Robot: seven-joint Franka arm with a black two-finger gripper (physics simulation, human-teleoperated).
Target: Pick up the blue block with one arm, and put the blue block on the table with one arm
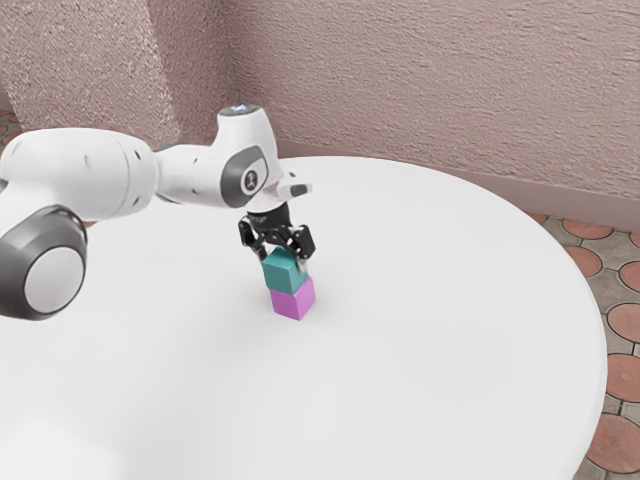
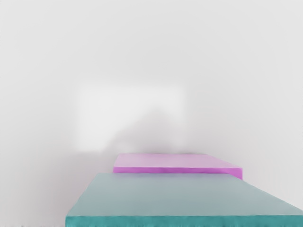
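- I'm seeing the blue block (image 1: 284,272) sitting directly beneath the jaws, above the pink block (image 1: 294,302), well inside the edge of the tabletop (image 1: 450,320).
- I'm not managing to tell whether they're grasping it.

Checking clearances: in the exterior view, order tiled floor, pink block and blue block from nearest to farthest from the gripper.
1. Blue block, right at the gripper.
2. Pink block, below the blue block.
3. Tiled floor, beyond the table.
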